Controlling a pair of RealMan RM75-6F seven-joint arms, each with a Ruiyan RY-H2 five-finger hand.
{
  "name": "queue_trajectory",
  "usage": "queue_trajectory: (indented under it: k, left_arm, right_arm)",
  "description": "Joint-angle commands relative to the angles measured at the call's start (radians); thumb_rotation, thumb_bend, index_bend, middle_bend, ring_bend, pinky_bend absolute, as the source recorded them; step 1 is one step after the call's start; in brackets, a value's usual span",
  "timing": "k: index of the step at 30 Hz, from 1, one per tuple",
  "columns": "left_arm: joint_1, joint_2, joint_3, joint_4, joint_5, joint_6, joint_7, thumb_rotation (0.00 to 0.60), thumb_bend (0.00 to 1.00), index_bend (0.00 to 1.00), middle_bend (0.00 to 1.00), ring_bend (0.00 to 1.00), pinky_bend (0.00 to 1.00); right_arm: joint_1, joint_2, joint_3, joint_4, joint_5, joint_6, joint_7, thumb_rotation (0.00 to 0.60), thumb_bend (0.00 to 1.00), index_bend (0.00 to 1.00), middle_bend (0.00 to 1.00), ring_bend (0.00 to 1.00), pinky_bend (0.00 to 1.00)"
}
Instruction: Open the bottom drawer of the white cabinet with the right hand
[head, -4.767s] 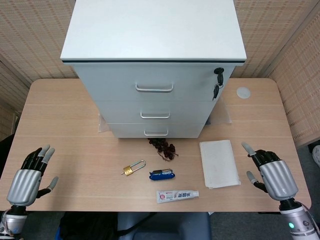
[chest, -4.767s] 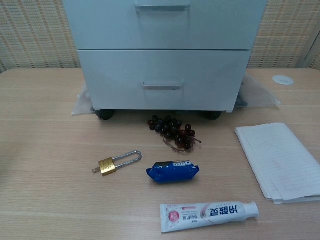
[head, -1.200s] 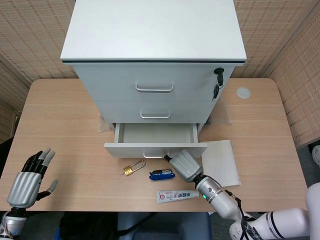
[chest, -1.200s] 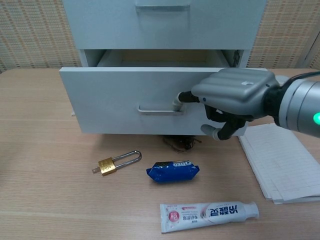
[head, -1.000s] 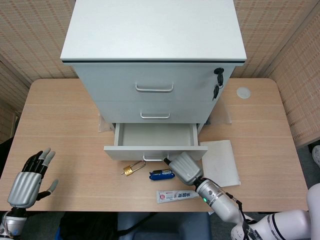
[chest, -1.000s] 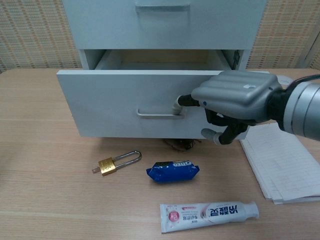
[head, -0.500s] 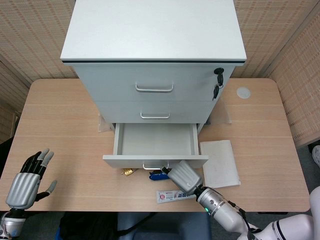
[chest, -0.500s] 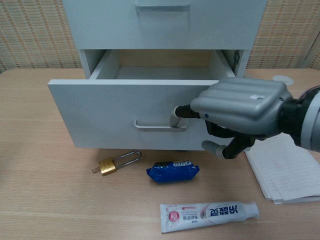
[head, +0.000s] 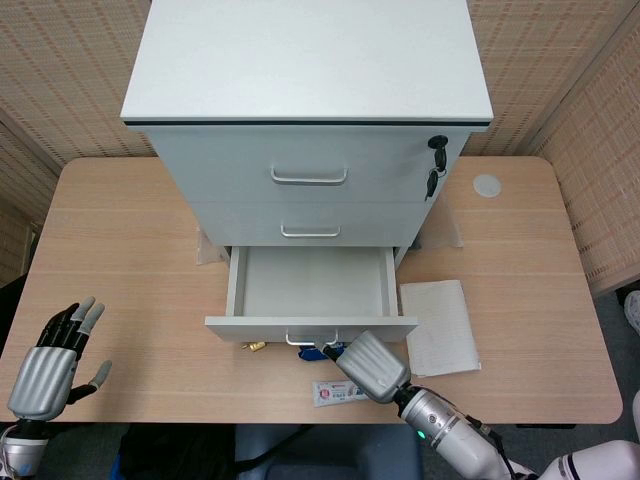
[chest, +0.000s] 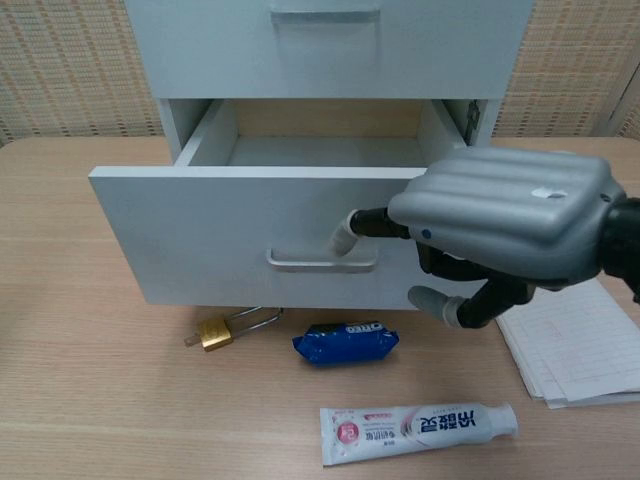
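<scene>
White bottom drawer (chest: 230, 235) stands open — right hand (chest: 500, 225) seemingly hooks its handle (chest: 320, 262); left hand (head: 50, 365) spread, empty.

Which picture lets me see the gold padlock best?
The chest view. There the gold padlock lies on the table in plain sight, with only its shackle end tucked under the open bottom drawer. In the head view the drawer front hides nearly all of it, leaving just a small gold speck.
</scene>
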Motion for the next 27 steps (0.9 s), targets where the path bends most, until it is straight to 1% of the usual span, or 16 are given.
queue_trajectory:
  k: [1,3,5,8,11,13,16,18,20,21,23,24,26,27]
  left_arm:
    - [0.001,0.002,-0.001,-0.001,0.001,0.003,0.0,0.6,0.33,0.03,0.0,0.0,0.1]
    - [0.002,0.004,-0.002,-0.002,0.0,0.005,-0.002,0.6,0.33,0.03,0.0,0.0,0.1]
    - [0.002,0.005,-0.003,-0.003,-0.001,0.005,-0.002,0.6,0.33,0.02,0.0,0.0,0.1]
    - [0.001,0.007,-0.005,-0.004,-0.001,0.005,-0.003,0.6,0.33,0.02,0.0,0.0,0.1]
    - [-0.001,0.008,-0.009,-0.006,-0.004,0.003,-0.004,0.6,0.33,0.02,0.0,0.0,0.1]
    - [-0.002,0.008,-0.011,-0.007,-0.008,0.0,-0.004,0.6,0.33,0.02,0.0,0.0,0.1]
    - [-0.007,0.008,-0.013,-0.008,-0.014,-0.01,-0.001,0.6,0.33,0.02,0.0,0.0,0.1]
    - [-0.01,0.006,-0.016,-0.012,-0.017,-0.015,0.003,0.6,0.33,0.02,0.0,0.0,0.1]
    - [-0.013,0.003,-0.018,-0.016,-0.018,-0.019,0.01,0.6,0.33,0.02,0.0,0.0,0.1]
    - [-0.014,0.002,-0.018,-0.018,-0.018,-0.019,0.013,0.6,0.33,0.02,0.0,0.0,0.1]
    - [-0.016,-0.001,-0.021,-0.023,-0.017,-0.017,0.021,0.6,0.33,0.03,0.0,0.0,0.1]
    - [-0.016,-0.002,-0.022,-0.026,-0.017,-0.017,0.025,0.6,0.33,0.03,0.0,0.0,0.1]
    - [-0.017,-0.003,-0.024,-0.034,-0.017,-0.017,0.036,0.6,0.33,0.02,0.0,0.0,0.1]
    - [-0.018,-0.003,-0.024,-0.038,-0.018,-0.018,0.041,0.6,0.33,0.02,0.0,0.0,0.1]
  right_arm:
    - [-0.059,0.05,-0.023,-0.02,-0.16,0.066,0.091,0.6,0.45,0.19,0.93,0.95,0.92]
    - [-0.095,0.085,-0.032,-0.022,-0.25,0.119,0.145,0.6,0.45,0.2,0.93,0.95,0.92]
    - [-0.12,0.109,-0.038,-0.018,-0.306,0.154,0.18,0.6,0.45,0.22,0.93,0.95,0.91]
    - [-0.197,0.173,-0.041,-0.011,-0.4,0.28,0.238,0.6,0.45,0.24,0.91,0.93,0.91]
    - [-0.265,0.226,-0.037,0.009,-0.422,0.368,0.279,0.6,0.45,0.25,0.87,0.89,0.91]
    - [-0.311,0.261,-0.034,0.029,-0.403,0.415,0.314,0.6,0.45,0.25,0.84,0.86,0.91]
    - [-0.366,0.292,-0.032,0.063,-0.358,0.451,0.367,0.6,0.45,0.26,0.75,0.78,0.9]
    - [-0.406,0.302,-0.034,0.101,-0.326,0.469,0.412,0.6,0.45,0.26,0.68,0.71,0.83]
    - [-0.444,0.303,-0.034,0.143,-0.292,0.478,0.457,0.6,0.45,0.26,0.58,0.6,0.68]
    - [-0.459,0.301,-0.034,0.162,-0.277,0.478,0.477,0.6,0.45,0.26,0.54,0.55,0.63]
    - [-0.489,0.297,-0.032,0.209,-0.248,0.476,0.523,0.6,0.43,0.24,0.4,0.39,0.49]
    - [-0.502,0.293,-0.029,0.231,-0.238,0.476,0.54,0.6,0.41,0.22,0.34,0.33,0.44]
    - [-0.528,0.28,-0.019,0.279,-0.221,0.481,0.578,0.6,0.4,0.18,0.28,0.25,0.38]
    - [-0.54,0.274,-0.015,0.297,-0.216,0.483,0.596,0.6,0.39,0.17,0.26,0.23,0.37]
